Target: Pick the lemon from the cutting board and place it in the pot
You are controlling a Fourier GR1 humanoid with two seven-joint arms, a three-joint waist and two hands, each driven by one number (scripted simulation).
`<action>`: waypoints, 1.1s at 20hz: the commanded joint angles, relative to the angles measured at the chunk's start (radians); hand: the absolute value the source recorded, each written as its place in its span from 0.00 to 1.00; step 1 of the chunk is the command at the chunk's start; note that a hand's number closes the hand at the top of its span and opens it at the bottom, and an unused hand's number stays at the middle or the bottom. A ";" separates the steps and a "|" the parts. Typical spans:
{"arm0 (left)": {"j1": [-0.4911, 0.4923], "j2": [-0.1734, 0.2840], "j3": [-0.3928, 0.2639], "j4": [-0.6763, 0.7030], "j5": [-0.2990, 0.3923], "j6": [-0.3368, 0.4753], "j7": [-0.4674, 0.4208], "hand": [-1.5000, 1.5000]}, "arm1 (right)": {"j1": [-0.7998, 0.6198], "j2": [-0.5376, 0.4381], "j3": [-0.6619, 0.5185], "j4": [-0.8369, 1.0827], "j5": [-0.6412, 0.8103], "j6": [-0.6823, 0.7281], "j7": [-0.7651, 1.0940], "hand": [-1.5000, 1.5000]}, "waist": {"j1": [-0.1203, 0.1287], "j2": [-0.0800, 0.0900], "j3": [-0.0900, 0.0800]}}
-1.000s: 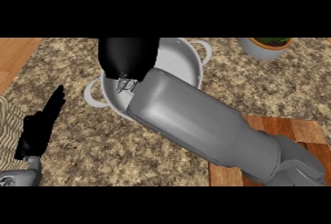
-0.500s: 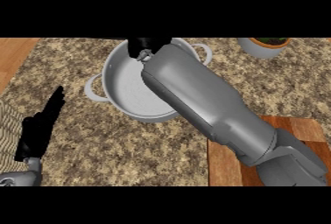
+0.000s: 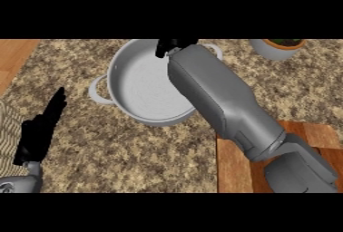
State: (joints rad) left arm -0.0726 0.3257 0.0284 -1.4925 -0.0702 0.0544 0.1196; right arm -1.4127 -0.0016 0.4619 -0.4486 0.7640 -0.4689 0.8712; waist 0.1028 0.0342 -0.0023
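Head view, nearest me: my left hand (image 3: 40,129) rests open at the lower left, fingers straight and pointing up over the speckled counter (image 3: 134,149). At the lower right lies the wooden cutting board (image 3: 234,167), with my right forearm crossing above it. Farther on sits the grey pot (image 3: 144,86), its inside bare where it shows. My right hand (image 3: 173,46) is over the pot's far rim; I cannot tell whether its fingers are open or closed. I see no lemon. A potted plant (image 3: 278,47) stands at the far right.
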 commanded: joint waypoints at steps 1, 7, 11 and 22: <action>-0.001 -0.002 0.001 -0.008 -0.003 0.002 0.001 0.50 | 0.051 0.001 -0.065 0.051 -0.076 -0.121 -0.068 0.00 | 0.008 0.004 0.001; -0.020 0.021 0.024 -0.011 0.025 -0.031 0.012 0.50 | 0.058 0.002 -0.138 0.100 -0.152 -0.192 -0.248 0.00 | 0.009 0.010 0.002; -0.018 -0.013 -0.011 -0.003 -0.015 -0.001 0.006 0.50 | 0.016 0.002 -0.145 0.076 -0.195 -0.262 -0.277 0.00 | 0.015 0.004 0.002; 0.022 0.001 0.024 -0.014 0.007 -0.015 -0.003 0.50 | 0.043 0.001 -0.252 -0.091 -0.441 -0.452 -0.498 0.00 | -0.019 -0.014 0.002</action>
State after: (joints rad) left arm -0.0717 0.3161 0.0330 -1.4924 -0.0758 0.0474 0.1231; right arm -1.3662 -0.0020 0.2465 -0.5186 0.4154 -0.9229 0.4373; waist 0.1019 0.0270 -0.0002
